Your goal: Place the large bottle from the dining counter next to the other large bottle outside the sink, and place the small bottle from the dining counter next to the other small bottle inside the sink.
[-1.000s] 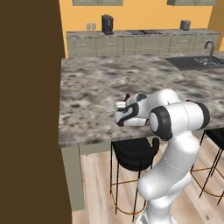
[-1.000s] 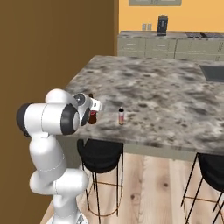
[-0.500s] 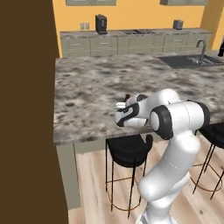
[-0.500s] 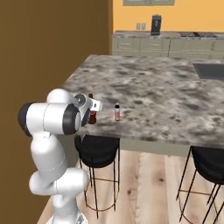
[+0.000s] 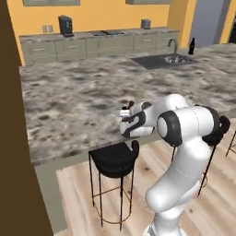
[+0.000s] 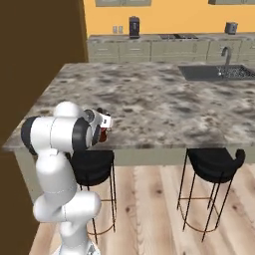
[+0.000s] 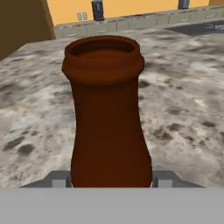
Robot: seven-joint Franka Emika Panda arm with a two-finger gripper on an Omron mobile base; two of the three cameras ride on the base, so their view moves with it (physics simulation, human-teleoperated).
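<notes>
The white arm's two-finger gripper [image 5: 127, 112] sits at the near edge of the broad mottled grey-brown stone dining counter [image 5: 78, 101], above a black round-seated bar stool [image 5: 114, 158]. Its fingers are clamped on the tall brown glass bottle with a slim neck [image 7: 107, 113]. In the hand view the bottle's open mouth and neck rise upright between the two finger tips, with the stone top spreading out behind it. From the right base view only a small reddish-brown part of the bottle [image 6: 103, 133] shows just beside the gripper [image 6: 104, 121], and whether its base rests on the counter or hangs clear cannot be told.

The dark grey rectangular sink [image 5: 160, 60] with its grey curved faucet [image 5: 173, 44] lies at the far right of the same counter, well apart from the gripper. Just beyond the sink, outside the basin, stands the tall near-black bottle [image 5: 192, 46], upright.

A second black stool [image 6: 214, 164] stands under the counter's near edge to the right. Sage-green cabinets [image 6: 164, 50] run along the far orange wall, with a dark appliance [image 6: 134, 26] on top.
</notes>
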